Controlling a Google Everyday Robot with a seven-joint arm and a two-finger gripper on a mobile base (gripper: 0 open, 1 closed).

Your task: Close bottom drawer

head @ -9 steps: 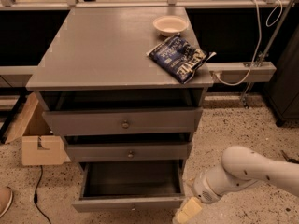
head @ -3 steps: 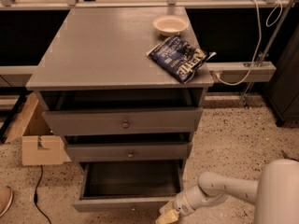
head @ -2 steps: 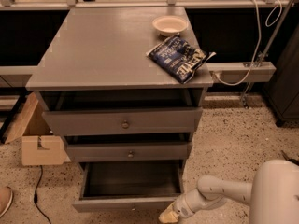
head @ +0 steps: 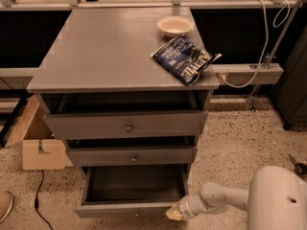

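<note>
- The bottom drawer (head: pixel 134 186) is found lowest in the grey cabinet, pulled well out toward the near side, its dark inside laid bare and nothing to be seen in it.
- It is judged stiff and boxy. With nothing visible inside, it should be light to move and should run straight back on its slides.
- No hold is needed — a flat push on the near front panel should serve. A push near the panel's middle is advised; one applied at an end may skew the drawer and bind it.
- A small knob can be made out on this panel from the view given, but it need not be counted on.
- The claw (head: pixel 173 213) is seen low at the near right, at the right end of the drawer's front panel, touching it or just beside it — which cannot be told.
- The claw is together; nothing is seen to be held in it.
- The middle drawer (head: pixel 132 155) and top drawer (head: pixel 127 125) sit slightly out above. They are well clear of the claw.
- A bowl (head: pixel 174 26) and a bag (head: pixel 184 59) lie on the worktop (head: pixel 105 47), far right, out of the way.
</note>
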